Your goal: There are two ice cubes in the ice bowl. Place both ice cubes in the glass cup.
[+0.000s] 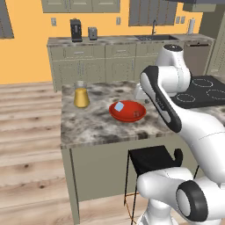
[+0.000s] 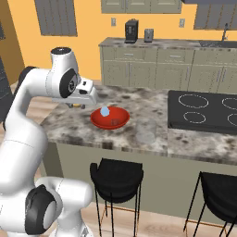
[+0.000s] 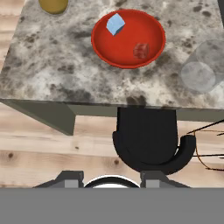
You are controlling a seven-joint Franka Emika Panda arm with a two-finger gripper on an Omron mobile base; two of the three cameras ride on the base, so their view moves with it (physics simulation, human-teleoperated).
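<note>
1. Both ice cubes lie in the ice bowl [image 3: 151, 54]: a pale-blue cube [image 3: 115, 23] near its rim, a clearer cube [image 3: 141, 50] towards the middle
2. The glass cup [image 3: 199, 75] stands empty beside it on the bench [image 3: 52, 74]
3. The fingers [image 3: 110, 178] hang off the bench edge, holding nothing; their spread I cannot tell

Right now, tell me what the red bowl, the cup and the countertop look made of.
The ice bowl looks like smooth glazed ceramic or plastic: uniform bright red, soft sheen. The glass cup appears to be clear glass: the mottled surface shows through it. The countertop looks like polished granite or marble: grey, white and dark speckled veining.
</note>
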